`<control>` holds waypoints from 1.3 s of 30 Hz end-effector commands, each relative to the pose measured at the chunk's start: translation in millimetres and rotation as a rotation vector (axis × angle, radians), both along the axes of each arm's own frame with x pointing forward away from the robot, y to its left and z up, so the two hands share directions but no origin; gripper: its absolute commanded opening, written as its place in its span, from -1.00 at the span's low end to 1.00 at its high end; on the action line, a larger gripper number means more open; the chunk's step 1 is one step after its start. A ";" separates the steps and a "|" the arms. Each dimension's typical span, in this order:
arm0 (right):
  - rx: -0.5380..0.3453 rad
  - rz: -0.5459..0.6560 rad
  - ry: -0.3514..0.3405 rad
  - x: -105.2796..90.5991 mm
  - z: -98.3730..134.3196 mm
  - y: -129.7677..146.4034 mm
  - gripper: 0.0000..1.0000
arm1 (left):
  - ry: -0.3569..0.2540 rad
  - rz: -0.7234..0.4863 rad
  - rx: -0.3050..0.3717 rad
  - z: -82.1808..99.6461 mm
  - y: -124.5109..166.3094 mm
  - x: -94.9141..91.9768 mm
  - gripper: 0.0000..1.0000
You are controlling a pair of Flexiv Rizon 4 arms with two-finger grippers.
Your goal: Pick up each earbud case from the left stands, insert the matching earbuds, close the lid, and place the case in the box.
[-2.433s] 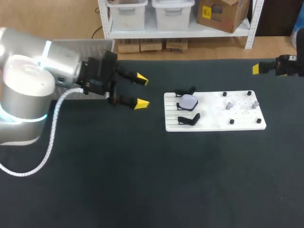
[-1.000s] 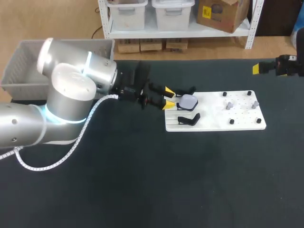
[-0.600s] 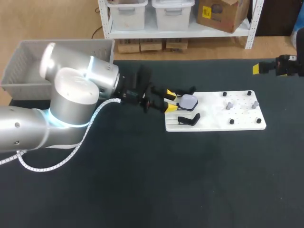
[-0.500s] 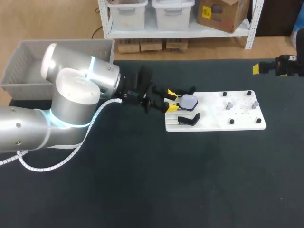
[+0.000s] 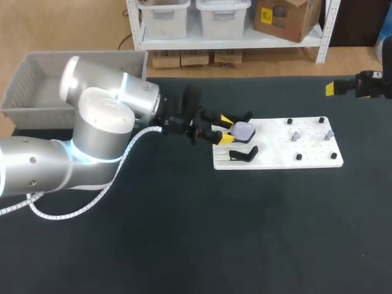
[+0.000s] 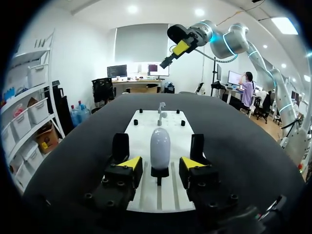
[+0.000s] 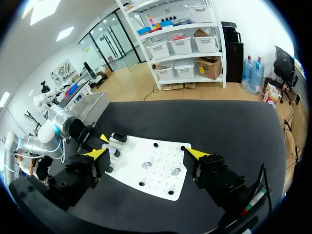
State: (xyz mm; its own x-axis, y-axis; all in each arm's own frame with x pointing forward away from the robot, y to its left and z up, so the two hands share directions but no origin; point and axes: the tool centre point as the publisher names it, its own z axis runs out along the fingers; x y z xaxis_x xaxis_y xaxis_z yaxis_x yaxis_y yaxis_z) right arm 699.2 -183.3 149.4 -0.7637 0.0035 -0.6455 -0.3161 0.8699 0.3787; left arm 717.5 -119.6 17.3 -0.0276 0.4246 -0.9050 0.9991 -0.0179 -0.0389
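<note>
The small earbud case (image 6: 160, 147), upright on its stand (image 6: 159, 172) just ahead of the open, empty fingers (image 6: 127, 165) of the left gripper (image 6: 160, 164), seems light, hard and slippery, so grip its broad sides gently.

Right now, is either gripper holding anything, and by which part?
Nothing is held. The left gripper is open, straddling the earbud case without touching it; the right gripper is open and empty.
</note>
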 end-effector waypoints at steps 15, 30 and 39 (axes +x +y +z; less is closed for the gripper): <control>0.001 0.002 -0.001 -0.2 -0.3 -0.5 1.00 | 0.009 -0.022 -0.012 -6.8 -11.4 6.9 -0.01; 0.001 0.002 -0.001 -0.2 -0.3 -0.5 1.00 | 0.012 -0.039 -0.026 -7.1 -22.7 9.3 -0.03; 0.001 0.002 -0.001 -0.2 -0.3 -0.5 1.00 | 0.012 -0.045 -0.026 -7.9 -24.9 8.4 -0.57</control>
